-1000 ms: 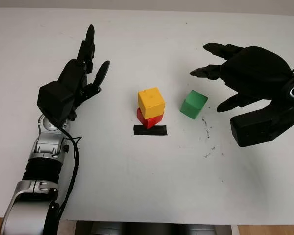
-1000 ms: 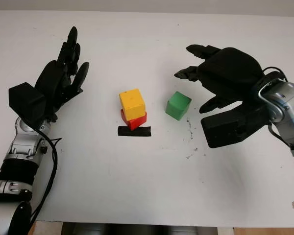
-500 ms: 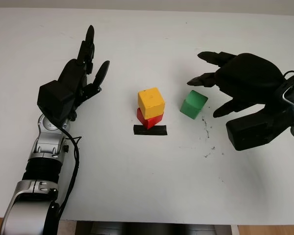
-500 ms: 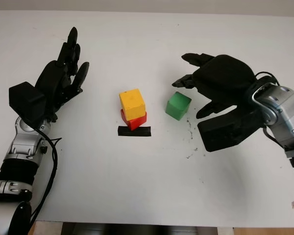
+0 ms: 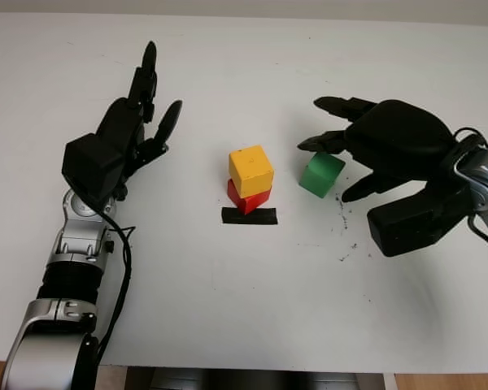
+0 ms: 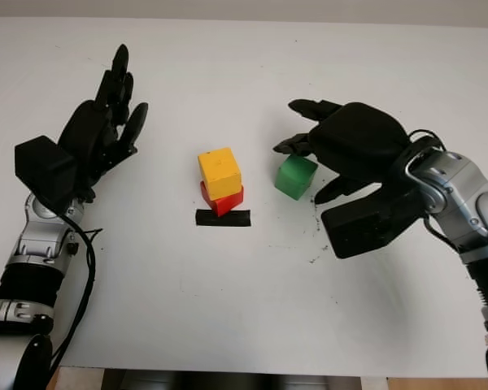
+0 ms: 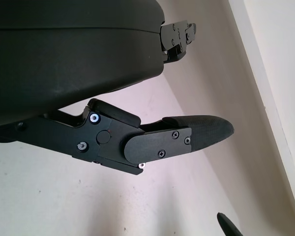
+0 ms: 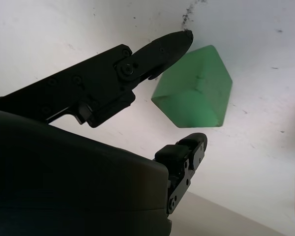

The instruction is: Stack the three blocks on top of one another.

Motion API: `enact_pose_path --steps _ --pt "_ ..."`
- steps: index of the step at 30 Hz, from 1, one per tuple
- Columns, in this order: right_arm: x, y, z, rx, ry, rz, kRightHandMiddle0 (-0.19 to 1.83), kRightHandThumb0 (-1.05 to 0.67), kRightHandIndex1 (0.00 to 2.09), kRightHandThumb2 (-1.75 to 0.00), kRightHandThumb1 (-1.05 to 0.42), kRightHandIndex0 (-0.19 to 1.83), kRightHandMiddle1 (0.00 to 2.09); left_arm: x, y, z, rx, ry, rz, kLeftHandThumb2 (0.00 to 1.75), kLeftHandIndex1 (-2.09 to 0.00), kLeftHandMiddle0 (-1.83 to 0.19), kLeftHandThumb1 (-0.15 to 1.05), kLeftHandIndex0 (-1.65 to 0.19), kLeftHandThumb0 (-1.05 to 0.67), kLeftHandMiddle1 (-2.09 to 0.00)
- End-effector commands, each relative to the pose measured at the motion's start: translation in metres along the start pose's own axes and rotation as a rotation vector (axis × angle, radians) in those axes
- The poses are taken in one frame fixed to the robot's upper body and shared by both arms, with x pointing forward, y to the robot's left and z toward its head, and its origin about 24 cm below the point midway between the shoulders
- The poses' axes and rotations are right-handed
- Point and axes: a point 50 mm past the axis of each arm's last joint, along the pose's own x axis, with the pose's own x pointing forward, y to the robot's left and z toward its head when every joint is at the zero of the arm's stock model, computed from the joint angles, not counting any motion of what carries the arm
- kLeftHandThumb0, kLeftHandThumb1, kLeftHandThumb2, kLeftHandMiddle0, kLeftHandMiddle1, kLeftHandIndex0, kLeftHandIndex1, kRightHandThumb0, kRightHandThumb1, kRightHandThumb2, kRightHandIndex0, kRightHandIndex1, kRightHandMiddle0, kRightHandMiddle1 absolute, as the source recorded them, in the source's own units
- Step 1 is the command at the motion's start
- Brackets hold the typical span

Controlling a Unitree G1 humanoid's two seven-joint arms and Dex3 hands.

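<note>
Blocks occupy the centre of the frame: we see the yellow block point(image 5: 251, 170) seated on the red block point(image 5: 246, 197), with a strip of black tape point(image 5: 249, 216) on the white tabletop point(image 5: 244, 309) just below them. The green block point(image 5: 321, 174) sits on the tabletop just right of this two-block stack, apart from it, turned corner-on.

At centre right, we locate the right hand point(image 5: 366, 146) over the green block. Its fingers point(image 8: 162, 49) are spread around the block: one fingertip lies at the block's upper edge, another close to its lower right side. We cannot confirm contact from the right wrist view; a gap shows between the block and the lower fingertip. The block is not lifted.

At upper left, we find the left hand point(image 5: 134, 126) open above the tabletop, well apart from the stack, holding nothing.
</note>
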Motion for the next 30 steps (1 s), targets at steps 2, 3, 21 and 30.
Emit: enact_pose_path --steps 2,3,21,30 --pt "0.0015 -0.0017 0.0008 0.006 -0.011 -0.022 0.50 -0.49 0.06 -0.06 -0.84 0.11 0.07 -0.0010 0.0020 0.0031 0.010 -0.010 0.006 0.56 0.00 0.18 1.05 0.19 -0.73 -0.05" --pt "0.0018 -0.0016 0.0008 0.005 -0.012 -0.024 0.50 -0.48 0.06 -0.06 -0.84 0.11 0.07 -0.0011 0.0019 0.0031 0.010 -0.010 0.006 0.56 -0.01 0.18 1.05 0.19 -0.73 -0.05" --pt "0.0030 0.0009 -0.0060 -0.048 -0.061 -0.119 0.60 -0.37 0.07 -0.05 -0.89 0.35 1.19 0.0012 0.0028 0.0041 0.012 -0.010 -0.004 0.55 0.00 0.19 1.05 0.19 -0.73 -0.04" --pt "0.0007 0.0006 -0.0088 -0.042 -0.039 -0.085 0.58 -0.37 0.08 -0.06 -0.89 0.38 1.21 0.0011 0.0032 0.0048 0.016 -0.013 -0.009 0.55 0.00 0.19 1.05 0.19 -0.73 -0.05"
